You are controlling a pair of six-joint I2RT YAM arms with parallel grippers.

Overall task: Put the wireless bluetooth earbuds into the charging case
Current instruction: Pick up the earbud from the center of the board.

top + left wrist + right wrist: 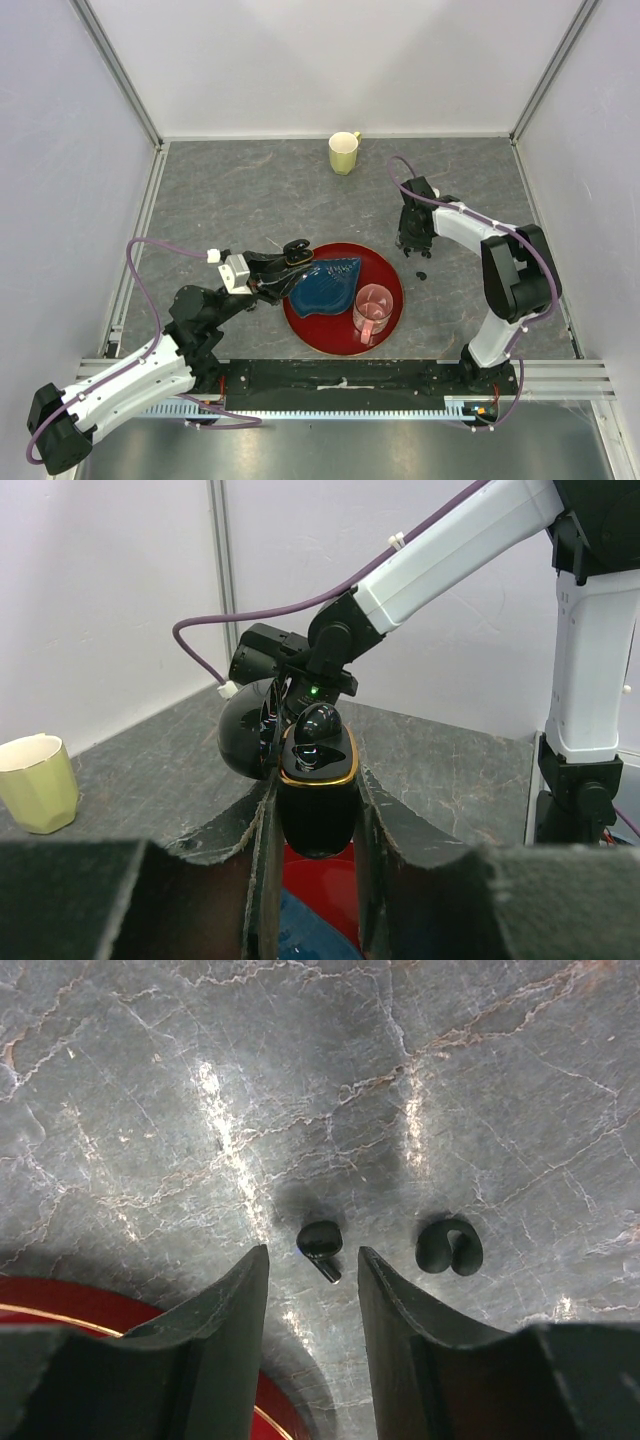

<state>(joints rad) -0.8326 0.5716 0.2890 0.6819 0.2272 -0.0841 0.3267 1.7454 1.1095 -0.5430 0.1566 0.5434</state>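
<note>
Two earbuds your right wrist shows: one earbud (320, 1249) between the parted right gripper (312, 1252), the other earbud (449, 1247) at its three o'clock; left gripper (316, 780) clamps one case (318, 815).

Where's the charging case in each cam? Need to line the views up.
Top external: charging case left of centre, in the left gripper, by the red tray's upper-left edge.
Left wrist: charging case dead centre, lid open, clamped between the fingers.
Right wrist: not in it.
Shared landmark: the red tray, centre in top external, below the case in left wrist, bottom-left corner in right wrist.
</note>
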